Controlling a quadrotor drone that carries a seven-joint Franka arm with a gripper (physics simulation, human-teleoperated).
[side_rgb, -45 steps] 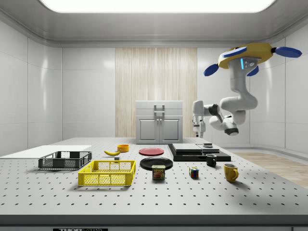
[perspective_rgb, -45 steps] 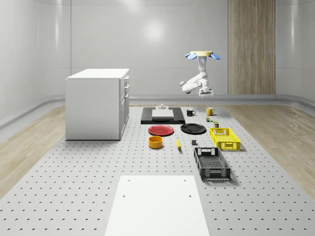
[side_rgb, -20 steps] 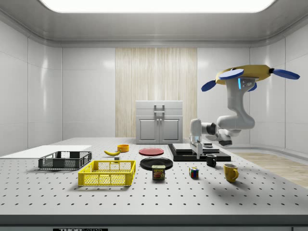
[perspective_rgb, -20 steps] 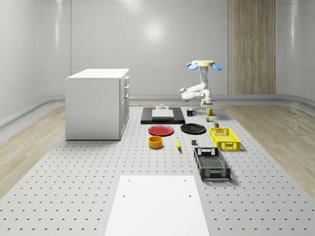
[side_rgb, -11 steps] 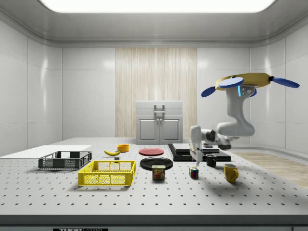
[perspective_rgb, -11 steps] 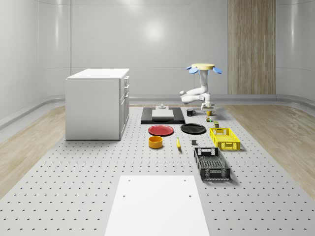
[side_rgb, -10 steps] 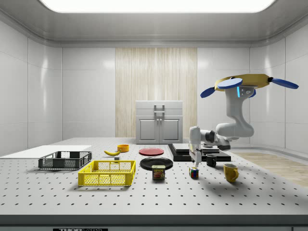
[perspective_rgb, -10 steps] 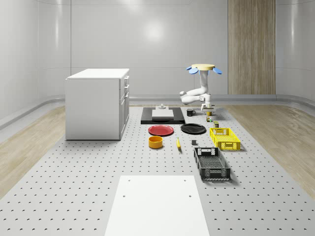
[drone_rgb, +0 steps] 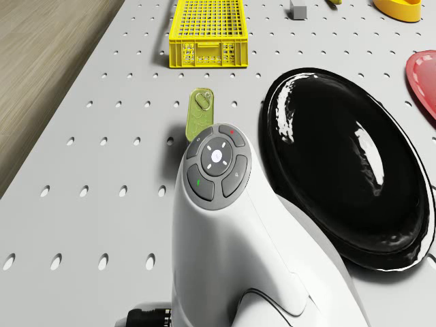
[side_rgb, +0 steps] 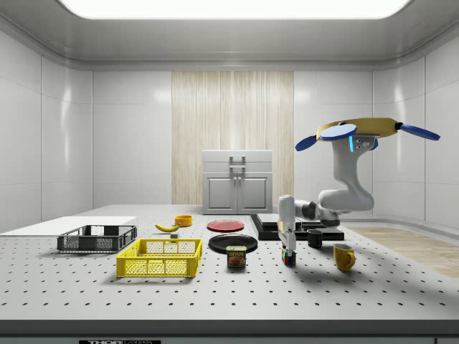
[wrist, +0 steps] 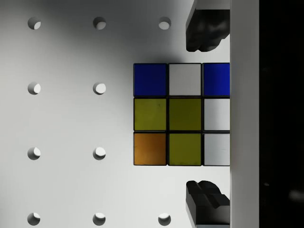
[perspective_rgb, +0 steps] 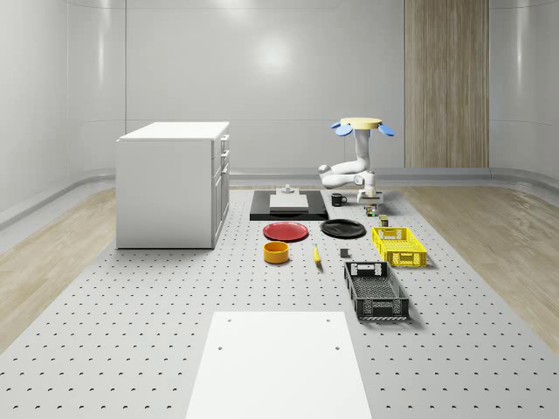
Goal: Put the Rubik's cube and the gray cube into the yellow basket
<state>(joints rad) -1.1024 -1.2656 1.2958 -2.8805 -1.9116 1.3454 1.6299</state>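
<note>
Over the table's far end: the drone [side_rgb: 356, 132] hovers above the mugs, its arm folded down so the gripper [side_rgb: 287, 246] hangs straight over the Rubik's cube [side_rgb: 288, 259].
Rubik's cube position: on the perforated table [side_rgb: 229, 294], between the Spam can [side_rgb: 236, 256] and the yellow mug [side_rgb: 343, 256] in the side view, apart from both.
Fingers: spread wider than the cube; in the wrist view one dark fingertip [wrist: 205, 31] sits off one side of the cube [wrist: 182, 114] and the other off the opposite side, neither touching, nothing held.
Handling, by my judgement: a small, rigid, light plastic block with flat, fairly slick faces; it should not crush or deform.
Where to grip: two opposite flat sides, about mid-height, square on; a corner grip may twist it out.
Gray cube [drone_rgb: 298, 9]: to the right of the yellow basket [drone_rgb: 206, 31] in the drone view, well away from the gripper.
Yellow basket, side view [side_rgb: 161, 258]: standing open, toward the side view's left of the Spam can.
Black plate [drone_rgb: 347, 163]: close beside the arm; a sideways swing could clip it.
</note>
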